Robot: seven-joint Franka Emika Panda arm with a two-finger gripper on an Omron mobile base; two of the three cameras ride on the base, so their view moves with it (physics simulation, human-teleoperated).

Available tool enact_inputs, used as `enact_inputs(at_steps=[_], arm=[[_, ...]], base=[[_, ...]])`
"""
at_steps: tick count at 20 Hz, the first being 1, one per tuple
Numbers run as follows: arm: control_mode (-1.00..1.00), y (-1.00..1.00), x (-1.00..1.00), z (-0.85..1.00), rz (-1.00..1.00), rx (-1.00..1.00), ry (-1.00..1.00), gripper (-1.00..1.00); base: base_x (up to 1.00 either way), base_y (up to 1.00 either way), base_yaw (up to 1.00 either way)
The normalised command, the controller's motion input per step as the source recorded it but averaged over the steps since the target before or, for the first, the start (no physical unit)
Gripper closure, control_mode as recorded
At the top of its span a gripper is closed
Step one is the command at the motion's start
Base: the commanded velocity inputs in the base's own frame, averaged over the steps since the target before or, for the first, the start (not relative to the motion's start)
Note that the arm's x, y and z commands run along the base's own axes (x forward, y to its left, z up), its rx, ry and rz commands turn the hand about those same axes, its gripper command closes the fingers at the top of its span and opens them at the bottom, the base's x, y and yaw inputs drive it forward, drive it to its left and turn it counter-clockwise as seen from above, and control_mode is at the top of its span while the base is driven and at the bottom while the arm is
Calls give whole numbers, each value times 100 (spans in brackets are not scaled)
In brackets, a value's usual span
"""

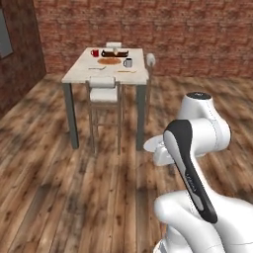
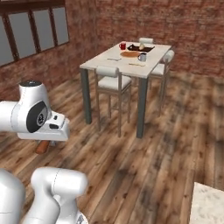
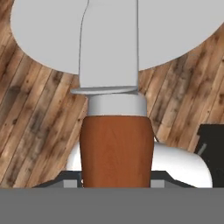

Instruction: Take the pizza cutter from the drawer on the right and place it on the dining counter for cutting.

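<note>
One cutter (image 3: 116,144) fills the middle of the hand view: its reddish-brown handle rises from the bottom centre, then a grey collar, a flat metal neck and a broad pale wheel across the top. The gripper (image 3: 116,183) is closed on the handle, which sits between the fingers at the lower edge. In the right base view the handle's brown end (image 2: 42,147) pokes out under the white hand at the left edge, above the wooden floor (image 2: 131,175).

One dining table (image 1: 79,71) stands in the upper middle of the left base view and upper right of centre in the right base view, well apart from the arm. On it I count one red mug (image 1: 95,53), one grey mug (image 1: 128,63), one pizza (image 1: 108,61) and one dark tray (image 1: 114,53); a few thin small items near the front edge are too small to tell. Three chairs show: one (image 1: 104,94) at the near side, one (image 1: 150,60) at the right end, one (image 1: 113,45) behind.

A brick wall (image 1: 173,29) runs across the top. One window (image 2: 30,30) of several panes sits upper left in the right base view.
</note>
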Motion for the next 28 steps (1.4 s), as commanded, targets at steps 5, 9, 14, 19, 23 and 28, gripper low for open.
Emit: enact_inputs(at_steps=[5, 9, 14, 19, 23, 28], arm=[[100, 0, 0, 0, 0, 0, 0, 100], [100, 0, 0, 0, 0, 0, 0, 100], [100, 0, 0, 0, 0, 0, 0, 100], [100, 0, 0, 0, 0, 0, 0, 100], [100, 0, 0, 0, 0, 0, 0, 100], [100, 0, 0, 0, 0, 0, 0, 100]], base=[[100, 60, -3], [97, 100, -18], [97, 100, -34], [97, 100, -38], [46, 100, -29], [41, 100, -30]])
